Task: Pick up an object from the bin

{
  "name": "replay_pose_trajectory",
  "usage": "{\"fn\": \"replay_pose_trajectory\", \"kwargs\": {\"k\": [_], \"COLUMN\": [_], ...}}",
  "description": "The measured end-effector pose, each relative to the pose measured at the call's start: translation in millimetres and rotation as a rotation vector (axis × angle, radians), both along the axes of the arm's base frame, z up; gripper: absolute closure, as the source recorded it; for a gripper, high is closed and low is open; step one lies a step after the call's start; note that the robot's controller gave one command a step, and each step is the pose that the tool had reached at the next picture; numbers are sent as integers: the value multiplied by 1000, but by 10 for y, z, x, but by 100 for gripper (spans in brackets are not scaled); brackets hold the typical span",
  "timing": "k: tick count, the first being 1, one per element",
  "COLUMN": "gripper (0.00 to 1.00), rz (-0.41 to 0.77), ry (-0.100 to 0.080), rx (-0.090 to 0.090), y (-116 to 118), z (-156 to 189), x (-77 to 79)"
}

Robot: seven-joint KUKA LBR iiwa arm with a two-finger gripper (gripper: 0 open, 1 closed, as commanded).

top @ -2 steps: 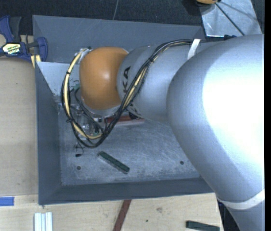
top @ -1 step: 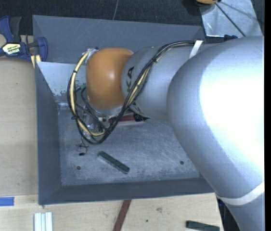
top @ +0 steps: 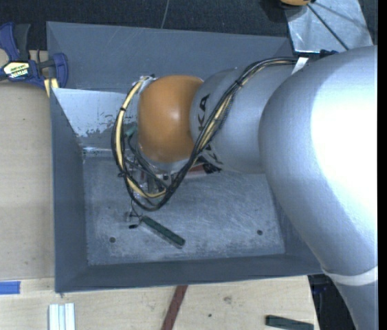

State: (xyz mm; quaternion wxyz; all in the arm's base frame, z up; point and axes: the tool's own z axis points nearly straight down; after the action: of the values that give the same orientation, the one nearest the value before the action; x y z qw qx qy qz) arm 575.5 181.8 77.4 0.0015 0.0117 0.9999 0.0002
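Now, I'm down inside the bin, with my tool low over the left half of the floor. It sits tucked beneath my orange wrist cover and its loop of cables.

By my reading the pick is not done; I see nothing raised off the metal. The nearest thing is a slim dark green bar. It lies flat on the floor and slants toward the near wall, its upper end just beside the tip of my tool. Touching or apart? From this angle I cannot tell. Released or clenched? I cannot tell that either, because the cover and cables hide the working end.

As for contents, the bin holds very little. The green bar is one thing, and a reddish sliver peeks out from under my arm near the middle, too hidden to name. Around them I make out only scuffed grey floor.

What's left, I judge, is nearly everything: settle on a thing, most likely that bar, get a firm hold, and carry it up past the rim.
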Motion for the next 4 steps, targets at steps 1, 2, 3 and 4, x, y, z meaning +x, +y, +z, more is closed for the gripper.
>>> {"fn": "replay_pose_trajectory", "kwargs": {"k": [1,2,3,4], "gripper": [0,100,0,100], "rz": [244,379,378,376], "ry": [-1,-1,0,0], "rx": [1,0,0,0], "y": [-493,-819,-822,-822], "z": [-18,-67,-72,-70], "x": [289,-110,-114,-112]}}
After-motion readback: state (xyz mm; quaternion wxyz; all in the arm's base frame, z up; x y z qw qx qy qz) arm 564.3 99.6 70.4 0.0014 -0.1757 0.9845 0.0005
